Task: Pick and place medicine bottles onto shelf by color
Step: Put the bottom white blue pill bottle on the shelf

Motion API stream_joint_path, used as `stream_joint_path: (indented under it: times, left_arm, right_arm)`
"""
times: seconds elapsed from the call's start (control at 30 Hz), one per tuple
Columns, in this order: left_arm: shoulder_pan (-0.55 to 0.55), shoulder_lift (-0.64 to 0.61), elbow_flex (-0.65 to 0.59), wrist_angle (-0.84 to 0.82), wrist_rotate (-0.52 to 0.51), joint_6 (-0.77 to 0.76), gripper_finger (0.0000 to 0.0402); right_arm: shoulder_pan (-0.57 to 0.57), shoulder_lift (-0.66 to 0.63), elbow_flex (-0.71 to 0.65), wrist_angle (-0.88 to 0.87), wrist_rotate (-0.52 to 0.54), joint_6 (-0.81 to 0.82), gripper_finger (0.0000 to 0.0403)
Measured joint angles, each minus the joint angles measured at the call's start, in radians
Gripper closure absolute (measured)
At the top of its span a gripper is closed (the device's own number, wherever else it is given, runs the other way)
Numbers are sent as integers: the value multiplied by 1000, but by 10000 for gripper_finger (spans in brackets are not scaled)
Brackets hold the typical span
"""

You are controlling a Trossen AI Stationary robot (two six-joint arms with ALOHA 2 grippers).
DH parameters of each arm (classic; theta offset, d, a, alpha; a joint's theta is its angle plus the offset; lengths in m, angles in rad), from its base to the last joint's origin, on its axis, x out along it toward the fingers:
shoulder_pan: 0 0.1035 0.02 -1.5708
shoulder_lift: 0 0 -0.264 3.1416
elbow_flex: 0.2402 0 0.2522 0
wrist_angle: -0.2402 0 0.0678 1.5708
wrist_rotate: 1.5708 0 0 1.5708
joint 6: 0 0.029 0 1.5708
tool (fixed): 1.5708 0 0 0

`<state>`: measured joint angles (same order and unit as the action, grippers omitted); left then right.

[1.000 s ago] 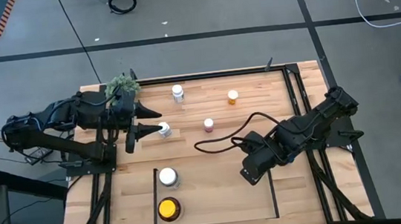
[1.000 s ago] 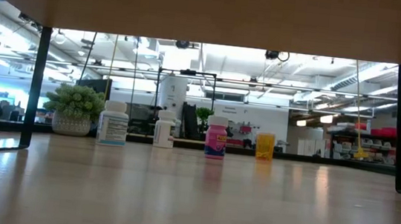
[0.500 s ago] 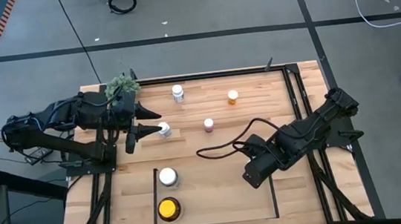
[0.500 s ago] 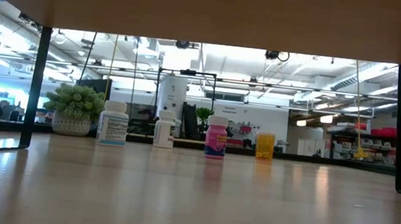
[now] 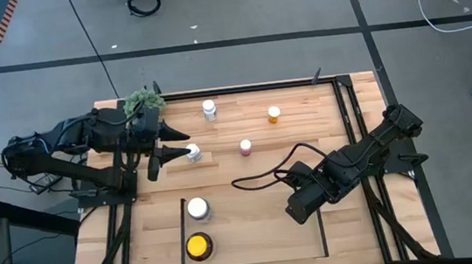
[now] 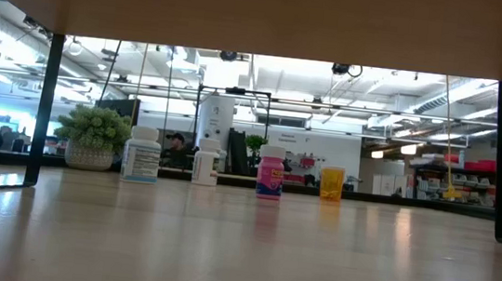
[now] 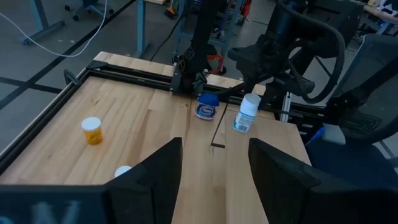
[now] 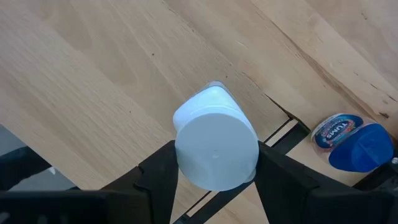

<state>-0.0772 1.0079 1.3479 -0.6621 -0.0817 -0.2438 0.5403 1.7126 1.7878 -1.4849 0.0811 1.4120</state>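
Note:
My right gripper [image 8: 214,158] is shut on a white, white-capped medicine bottle [image 8: 216,146], at the right rail [image 5: 322,228] of the light-wood shelf bay [image 5: 256,235]. A blue-capped bottle [image 8: 354,144] sits just past that rail. A white-capped bottle [image 5: 197,208] and a yellow-capped one [image 5: 199,246] stand in the bay's left end. My left gripper [image 5: 172,152] is open and empty, above the table beside a white bottle [image 5: 192,152]. A second white bottle [image 5: 208,109], a pink one [image 5: 245,147] and an orange one [image 5: 274,113] stand farther back. My right gripper pinches the white bottle by two opposite sides at its cap end [image 8: 181,155] between its two fingers [image 8: 155,180]. The fingers come from above, pointing down. The cap faces up toward the wrist. In the left wrist view the bottle [image 7: 248,113] stands slightly tilted; I cannot tell whether its base touches the wood.
A green fuzzy plant ball [image 5: 142,99] sits at the far left corner by my left arm. Black frame rails [image 5: 349,120] run along the table's sides. A dark cable [image 5: 263,177] loops over the wood beside my right arm. A person [image 6: 176,142] shows in the room behind.
My right gripper has gone a little toward the table's near edge with the white bottle, and its cable loop has shifted with it. A person has come into view in the room behind the table.

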Motion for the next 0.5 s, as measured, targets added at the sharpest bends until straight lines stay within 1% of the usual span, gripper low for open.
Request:
stream_joint_path:
  times: [0.3, 0.5]
  left_arm:
    - [0, 0, 0, 0, 0, 1, 211]
    - [0, 0, 0, -1, 0, 2, 207]
  right_arm:
    - [36, 0, -2, 31, 0, -1, 188]
    - [52, 0, -2, 30, 0, 23, 182]
